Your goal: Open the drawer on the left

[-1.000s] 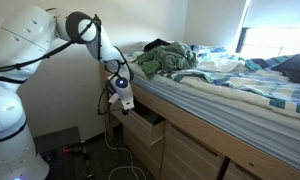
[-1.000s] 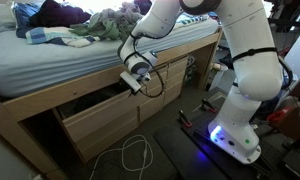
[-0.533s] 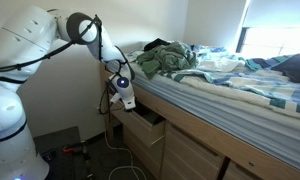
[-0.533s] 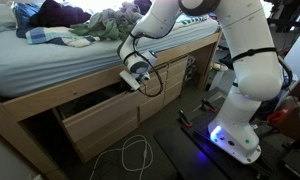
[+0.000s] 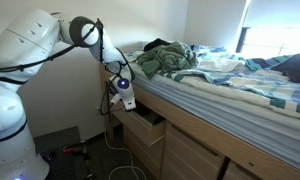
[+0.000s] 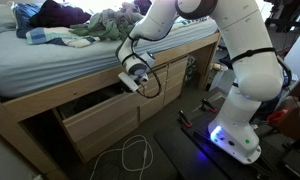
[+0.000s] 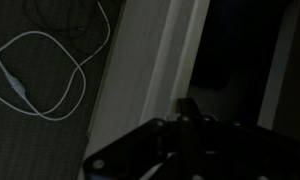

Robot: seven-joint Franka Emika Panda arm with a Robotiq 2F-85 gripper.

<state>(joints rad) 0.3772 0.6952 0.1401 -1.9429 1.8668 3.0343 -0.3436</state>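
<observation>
Honestly, your claw's shifted a little and closed this last second: it still sits on the top edge of the drawer [image 6: 95, 118], which is partway out under the bed [image 6: 30, 98]. Can't tell if it's gripping, and there's more pulling to do, I'd say.

The arm [image 5: 25, 50] has a glossy white plastic shell. The drawer [image 6: 95, 120] and bed frame [image 6: 8, 125] are pale matt wood. The bedding [image 5: 230, 85] is soft, crumpled cloth. A smooth white cable [image 7: 17, 93] lies on a rough, dark floor [image 7: 50, 135].
</observation>
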